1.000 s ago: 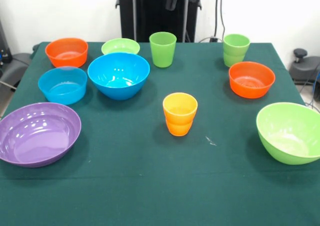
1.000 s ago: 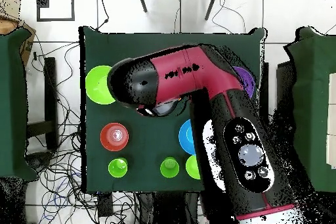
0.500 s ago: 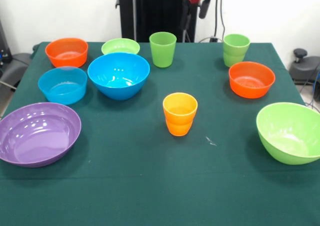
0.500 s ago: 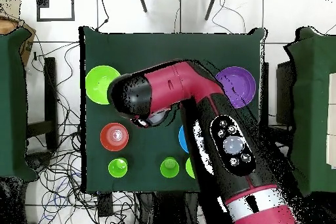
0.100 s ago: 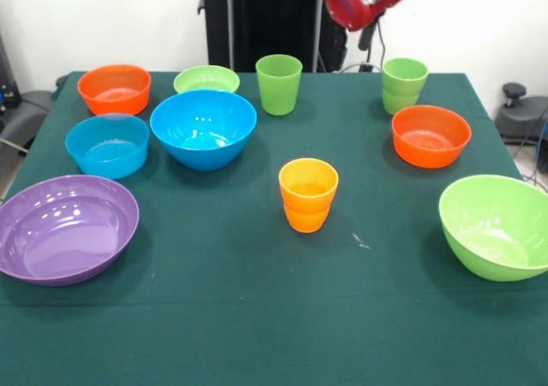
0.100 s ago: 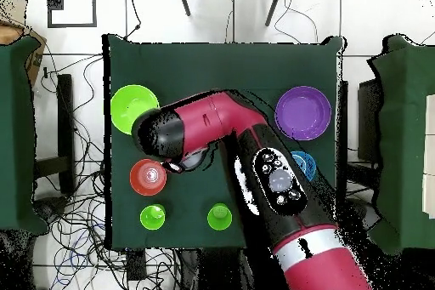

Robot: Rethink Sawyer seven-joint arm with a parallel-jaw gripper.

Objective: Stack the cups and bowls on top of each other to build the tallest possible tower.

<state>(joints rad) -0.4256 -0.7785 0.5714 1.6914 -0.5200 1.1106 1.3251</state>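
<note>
Red arm [image 5: 364,1] hangs above the right-hand green cup [image 5: 404,85]; jaws' state unclear

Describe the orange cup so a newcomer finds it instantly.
In the front view, start at the green table and go to its middle. The orange cup stands alone there, upright, touching nothing. It is the only orange cup; the other orange things are wide bowls.
</note>
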